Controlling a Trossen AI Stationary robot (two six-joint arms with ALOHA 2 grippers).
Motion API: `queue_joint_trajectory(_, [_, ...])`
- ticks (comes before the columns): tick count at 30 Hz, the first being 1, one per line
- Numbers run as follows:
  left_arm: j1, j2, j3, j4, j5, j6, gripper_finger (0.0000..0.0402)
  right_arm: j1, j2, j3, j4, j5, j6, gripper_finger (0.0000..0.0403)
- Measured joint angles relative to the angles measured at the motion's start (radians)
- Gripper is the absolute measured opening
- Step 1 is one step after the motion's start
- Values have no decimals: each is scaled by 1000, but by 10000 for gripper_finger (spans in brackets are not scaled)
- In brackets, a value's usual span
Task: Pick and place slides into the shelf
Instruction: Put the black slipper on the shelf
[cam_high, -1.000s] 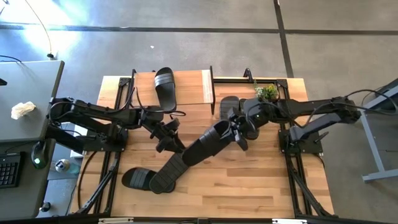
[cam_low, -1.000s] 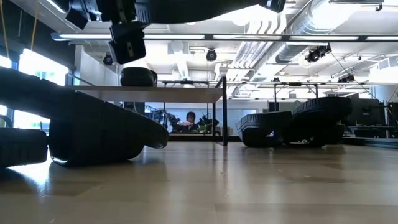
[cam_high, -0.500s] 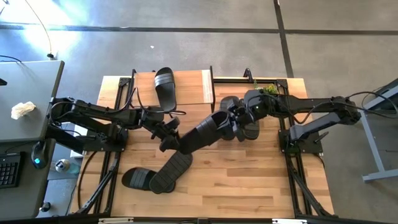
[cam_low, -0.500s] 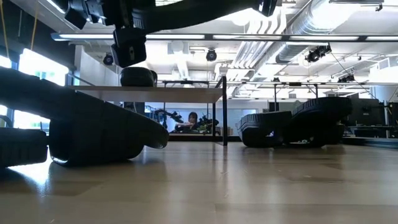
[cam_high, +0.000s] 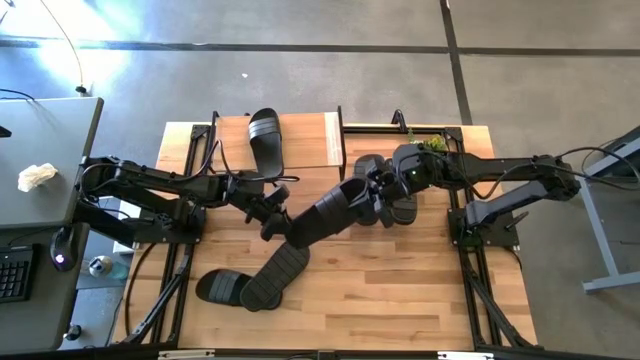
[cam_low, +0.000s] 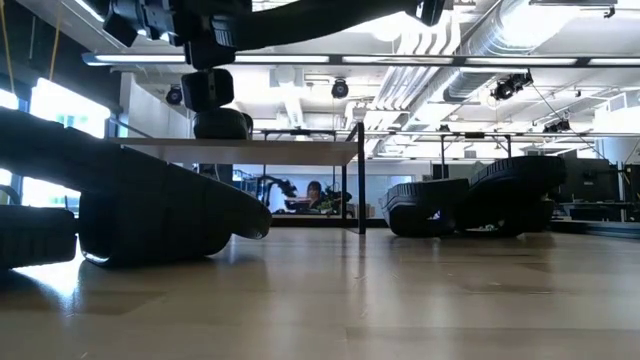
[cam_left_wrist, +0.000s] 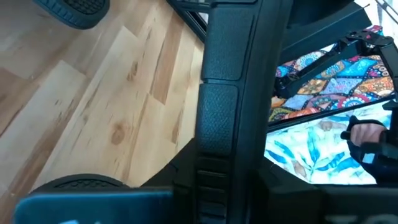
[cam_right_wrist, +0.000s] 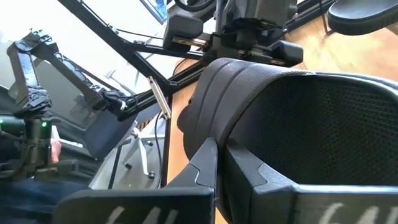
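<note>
1. Since the earlier frame, the carried slide has swung up and left toward the shelf, and the left claw has narrowed its jaws beside that slide's lower end.
2. Nearest, at the lower left of the surface, two slides lie overlapping: the near-left slide flat, the angled slide leaning across it. They look like stock waiting for later picks.
3. Just beyond them, the left claw sits at the free end of the carried slide. Its wrist view shows a dark ridged strip running straight across the fingers, but whether the fingers are clenched on it I cannot tell; it seems placed to steady or take over the slide.
4. Across the middle, the carried slide hangs diagonally above the wood, its lower end beside the left claw and its upper end at the right claw. The right claw is clenched on it, which its wrist view confirms with the strap filling the frame.
5. Right of that grip, two more slides rest together, partly under the right arm.
6. Farthest, the shelf stands at the back left, with one placed slide lying on its top board. The carried slide's upper end lies near the shelf's right side, not yet on it.
</note>
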Motion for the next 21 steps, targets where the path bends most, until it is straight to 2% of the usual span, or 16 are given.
queue_joint_trajectory(7, [0,0,1,9,-45,-5,58,0,-27,0,-8,47,22,24])
queue_joint_trajectory(16, [0,0,-1,73,-85,-31,55,0,-143,2,-48,73,68,103])
queue_joint_trajectory(19, [-1,0,-1,124,-138,-49,55,15,-199,2,-58,165,87,124])
queue_joint_trajectory(21, [0,0,-1,179,-185,-58,55,53,-239,2,-64,304,92,132])
